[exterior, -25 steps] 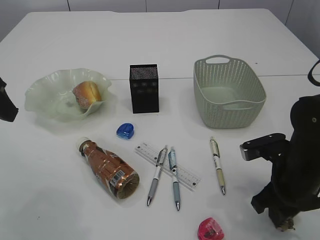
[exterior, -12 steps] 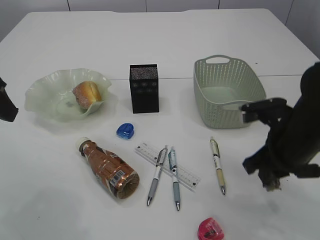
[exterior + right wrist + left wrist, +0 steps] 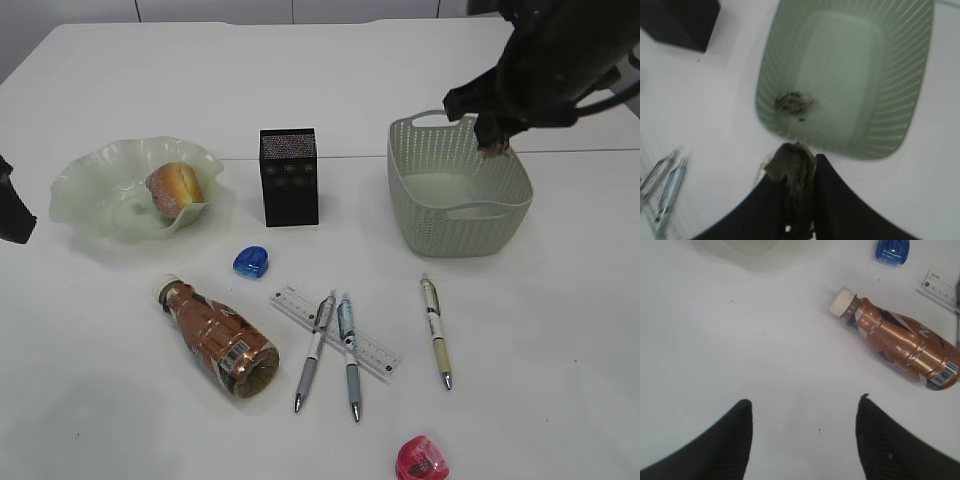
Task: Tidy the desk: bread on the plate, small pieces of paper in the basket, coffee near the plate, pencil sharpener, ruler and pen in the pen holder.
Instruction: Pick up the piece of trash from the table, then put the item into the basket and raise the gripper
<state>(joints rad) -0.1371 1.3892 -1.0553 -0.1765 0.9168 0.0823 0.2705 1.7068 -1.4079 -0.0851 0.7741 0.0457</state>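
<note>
Currently, by entry:

Right gripper (image 3: 492, 140): pinched on a brownish paper scrap (image 3: 792, 165), held over the near rim of the basket (image 3: 470, 225).
Change: a second ago this arm was low at the table's front right corner; it has since swung up and across to the basket.
Meaning: the scrap looks ready to drop, so the paper step seems nearly done for this piece.
Basket contents: the right wrist view shows a second crumpled scrap (image 3: 794, 102) already on the floor; the exterior view hides it behind the wall.
Left gripper (image 3: 802, 435): jaws wide apart and empty, hovering over bare table; only its edge shows at the left of the exterior view.
Bread (image 3: 175, 188): on the plate (image 3: 85, 195).
Coffee bottle (image 3: 220, 338): lying on its side, apart from the plate.
Pen holder (image 3: 289, 177): nothing seen in it.
Ruler (image 3: 378, 352), three pens (image 3: 434, 330), blue sharpener (image 3: 251, 262), pink sharpener (image 3: 421, 459): all loose on the table.
</note>
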